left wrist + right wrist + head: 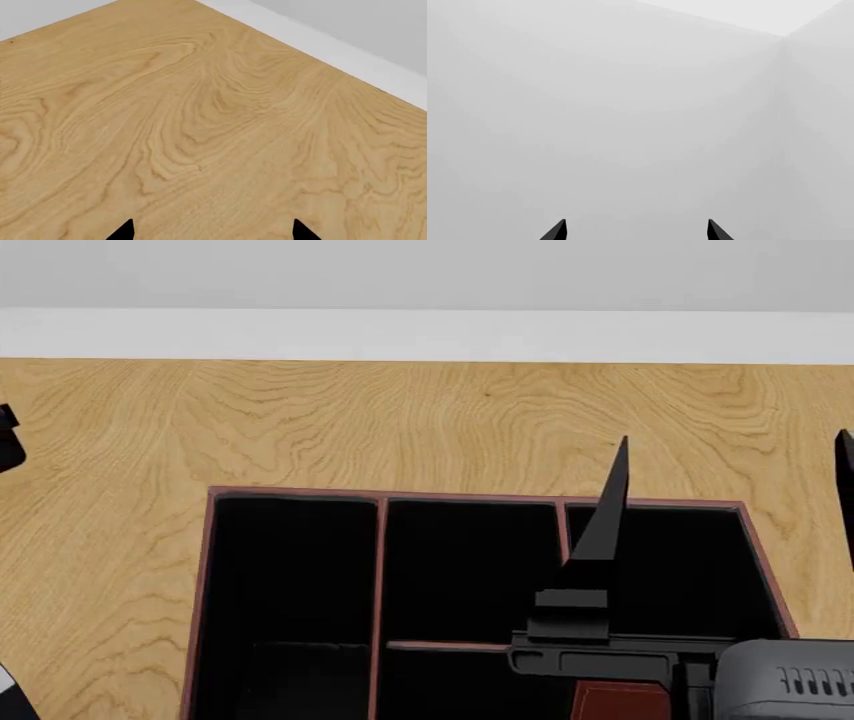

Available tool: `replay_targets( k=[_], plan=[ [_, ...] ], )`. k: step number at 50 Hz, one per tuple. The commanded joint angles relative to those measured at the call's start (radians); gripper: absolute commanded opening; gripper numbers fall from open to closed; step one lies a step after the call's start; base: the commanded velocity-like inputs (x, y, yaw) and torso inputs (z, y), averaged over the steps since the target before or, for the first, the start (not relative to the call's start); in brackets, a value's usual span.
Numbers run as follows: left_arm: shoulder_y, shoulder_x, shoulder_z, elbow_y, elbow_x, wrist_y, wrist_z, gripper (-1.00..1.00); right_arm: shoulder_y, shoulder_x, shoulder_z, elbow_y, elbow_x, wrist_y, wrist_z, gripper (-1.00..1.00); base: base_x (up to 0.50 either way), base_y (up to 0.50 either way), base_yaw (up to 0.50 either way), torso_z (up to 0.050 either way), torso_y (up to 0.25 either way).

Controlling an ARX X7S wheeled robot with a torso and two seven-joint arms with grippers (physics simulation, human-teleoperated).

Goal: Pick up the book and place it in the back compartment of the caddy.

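The caddy (pixel 380 502) fills the lower head view, black inside with reddish-brown rims and dividers. My right gripper (pixel 734 440) is raised over its back right compartment (pixel 667 570). It is open, with one black finger (pixel 609 510) pointing up and the other (pixel 846 490) at the frame's edge. The right wrist view shows only grey wall past the spread tips of the right gripper (pixel 636 222). My left gripper (pixel 213 222) is open over bare wood. The book is not clearly in view. A reddish-brown patch (pixel 621 702) shows under the right wrist, and I cannot tell what it is.
The wooden table (pixel 400 420) runs back to a white wall strip (pixel 427 335). A dark piece of my left arm (pixel 8 440) pokes in at the left edge. The left wrist view reaches the table's corner (pixel 160 5).
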Motion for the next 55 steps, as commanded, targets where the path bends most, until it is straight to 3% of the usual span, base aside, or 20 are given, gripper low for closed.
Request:
replay_targets(
  k=[1,39,55],
  plan=[
    [0.032,-0.001,-0.028,-0.021,-0.004,0.018,-0.013,1.0,0.0,0.003,-0.003,0.0,0.003,-0.007,0.006,1.0,0.0,0.0,0.0,0.0,0.0],
    [0.068,-0.004,-0.056,-0.276,0.02,0.192,-0.018,1.0,-0.019,0.024,-0.001,-0.001,0.015,-0.045,0.021,1.0,0.0,0.0,0.0,0.0,0.0],
    [0.102,0.001,-0.071,-0.281,0.011,0.198,-0.023,1.0,-0.018,0.033,-0.003,-0.007,0.026,-0.046,0.036,1.0,0.0,0.0,0.0,0.0,0.0]
  ],
)
